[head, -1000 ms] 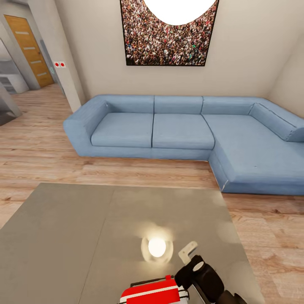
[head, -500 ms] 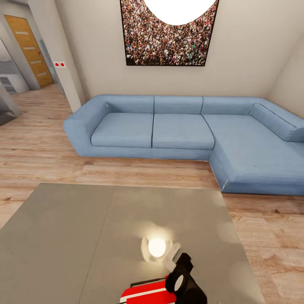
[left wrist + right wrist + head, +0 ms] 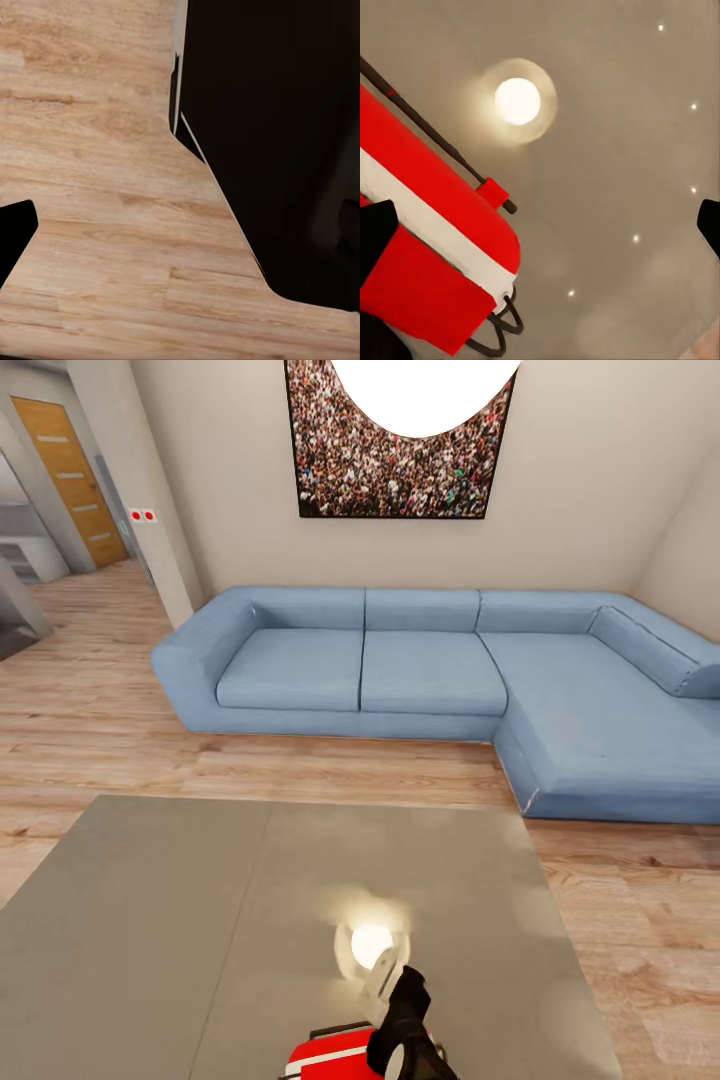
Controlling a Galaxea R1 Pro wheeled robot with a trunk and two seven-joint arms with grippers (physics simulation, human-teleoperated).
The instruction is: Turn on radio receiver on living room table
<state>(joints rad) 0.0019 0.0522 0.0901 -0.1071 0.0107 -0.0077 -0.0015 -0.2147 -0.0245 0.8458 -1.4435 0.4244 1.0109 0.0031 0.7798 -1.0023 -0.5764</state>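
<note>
The red radio receiver point(image 3: 330, 1057) with its white stripe sits on the near edge of the grey table point(image 3: 200, 920), cut off by the head view's lower border. My right gripper point(image 3: 392, 988) hangs over the radio's right end. In the right wrist view the radio receiver point(image 3: 427, 225) lies slanted, its thin black rod antenna point(image 3: 435, 139) running along its top. The right gripper point(image 3: 540, 229) is open, one dark fingertip point(image 3: 375, 232) over the red body and the other far off over bare table. The left gripper point(image 3: 180, 225) points at the wood floor, its tips wide apart.
A blue L-shaped sofa point(image 3: 430, 670) stands beyond the table, under a framed crowd picture point(image 3: 400, 450). Light wood floor point(image 3: 90, 730) surrounds the table. A lamp's reflection point(image 3: 370, 945) glows on the glossy top. A wooden door point(image 3: 70, 475) is at far left.
My right arm has swung left and lower in the head view, from beside the radio's right end to over it. The radio has not moved.
</note>
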